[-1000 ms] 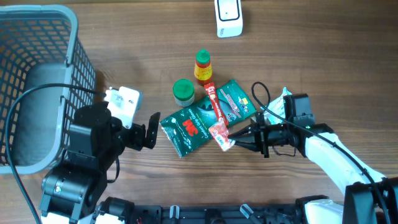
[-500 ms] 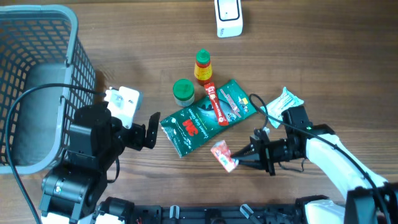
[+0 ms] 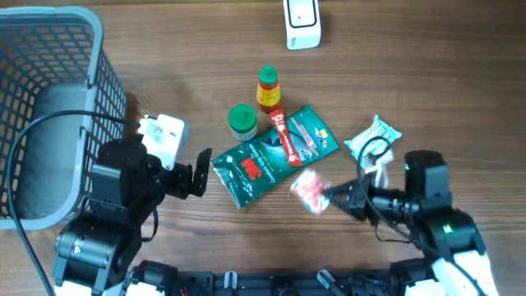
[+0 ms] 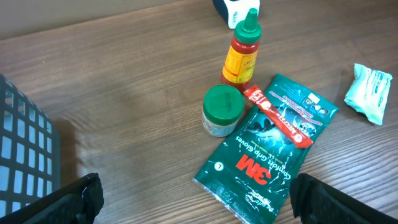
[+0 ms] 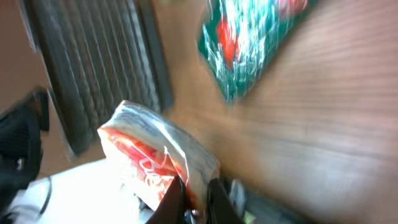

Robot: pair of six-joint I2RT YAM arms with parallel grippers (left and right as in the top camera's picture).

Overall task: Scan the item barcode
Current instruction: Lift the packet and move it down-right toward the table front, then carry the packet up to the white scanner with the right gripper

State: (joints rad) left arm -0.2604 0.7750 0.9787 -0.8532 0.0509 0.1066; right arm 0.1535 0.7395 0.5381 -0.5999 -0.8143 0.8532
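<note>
Two jaws of the right gripper point(image 3: 330, 196) are pressed together on one edge of a red-and-white sachet point(image 3: 310, 190), which hangs in the air well above the table point(image 3: 427, 66), near the front edge. The wrist view shows the sachet point(image 5: 152, 162) pinched by a thin margin only, with its crinkled body sticking out free. Motion blur hides any print, so I cannot tell which face carries the barcode.

Just beyond the sachet lies a green glove pack point(image 3: 271, 156) with a red stick pack point(image 3: 285, 136) resting across it. A green-lidded jar point(image 3: 242, 121) and a sauce bottle point(image 3: 268, 88) stand upright behind the pack, close together. A teal packet point(image 3: 374, 136) lies to the right. At the far edge sits a white device point(image 3: 302, 22), probably the scanner, well apart from the sachet.

The left gripper point(image 3: 200, 171) waits with jaws spread wide and empty, beside a grey basket point(image 3: 49, 49).

Judged risks: the narrow edge grip could let the sachet slip or twist. A straight path to the white device passes just to the right of the bottle, which a low carry could topple. The barcode may also arrive facing away, so no scan registers.
</note>
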